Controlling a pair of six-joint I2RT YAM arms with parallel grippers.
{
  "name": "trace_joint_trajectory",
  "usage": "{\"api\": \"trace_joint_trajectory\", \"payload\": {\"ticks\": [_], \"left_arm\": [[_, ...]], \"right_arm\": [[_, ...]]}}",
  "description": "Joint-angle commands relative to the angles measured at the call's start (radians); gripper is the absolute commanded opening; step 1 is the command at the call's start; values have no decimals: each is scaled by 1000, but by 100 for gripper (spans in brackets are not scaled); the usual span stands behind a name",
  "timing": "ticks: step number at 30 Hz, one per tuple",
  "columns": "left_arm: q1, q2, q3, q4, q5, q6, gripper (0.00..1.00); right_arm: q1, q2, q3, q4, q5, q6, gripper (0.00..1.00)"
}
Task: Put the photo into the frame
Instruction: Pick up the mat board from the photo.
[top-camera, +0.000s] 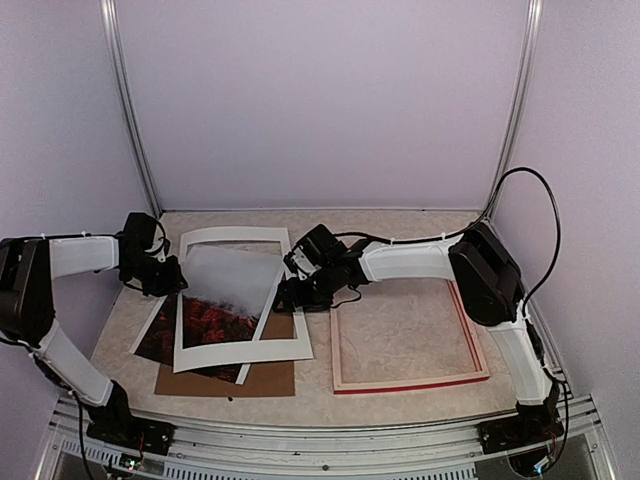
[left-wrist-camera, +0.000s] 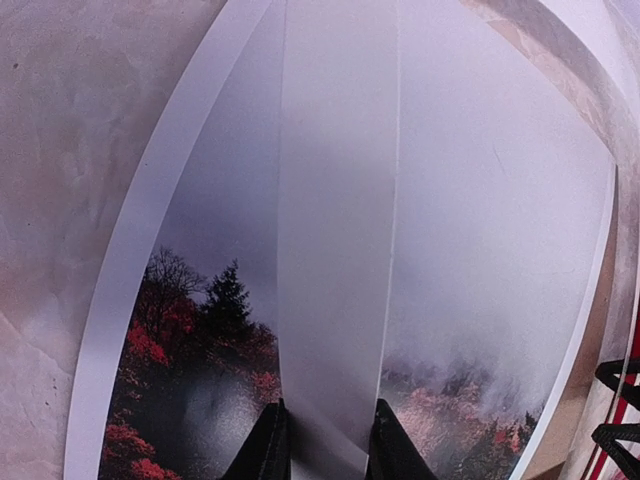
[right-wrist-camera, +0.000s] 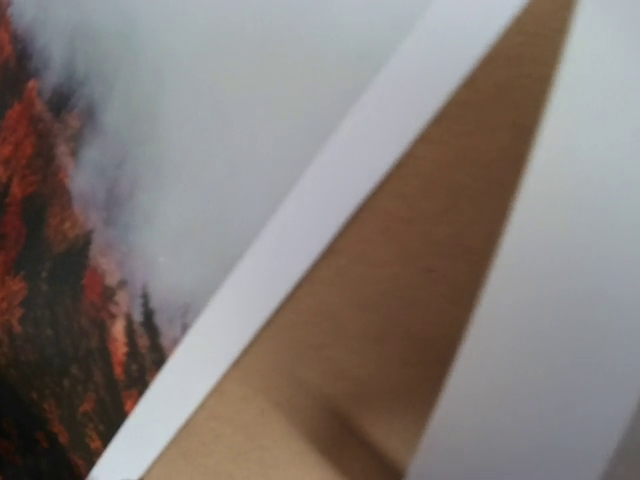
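Between my left fingers (left-wrist-camera: 265, 450), which stand narrow, runs one white strip of the mat (left-wrist-camera: 335, 300). A tip sits at each side of it, down over the photo (left-wrist-camera: 480, 250), and I cannot tell whether they pinch the strip or only flank it.

My right fingers (top-camera: 288, 292) are at the opposite side of the same pile, low by the photo's right edge. They do not show in my right wrist view, which is filled by print, white strip and brown board. From above they are too small to judge, so I cannot tell whether they touch anything, though they stand well open.

The photo lies on the left of the tabletop (top-camera: 115, 320), tangled with the mat. Its dark red end pokes out under the mat's left strip, and its misty end lies within the mat's opening. The backing (top-camera: 270, 380) lies beneath both. The frame (top-camera: 410, 383) lies just right of the pile, back up and empty.

By my reckoning nothing is done yet. The photo must be freed from the mat, carried across and laid in the frame.
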Motion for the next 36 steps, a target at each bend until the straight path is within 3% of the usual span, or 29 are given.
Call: {"api": "trace_joint_trajectory", "payload": {"ticks": [1,17,28,36], "left_arm": [[-2,-29,-5,17,9,-5,22],[-45,-78,-71,73,16,-91,22],[-52,-100,-80,90,68,-99,21],[-30,-123,-80,71,76,-76,21]], "right_arm": [[-25,-35,-3,-46,4,-3,74],[-71,-90,-181,218,-194,123,63],[-72,-122,-131,74,-27,51,72],[-82,-139,-100,24,13,15,74]]}}
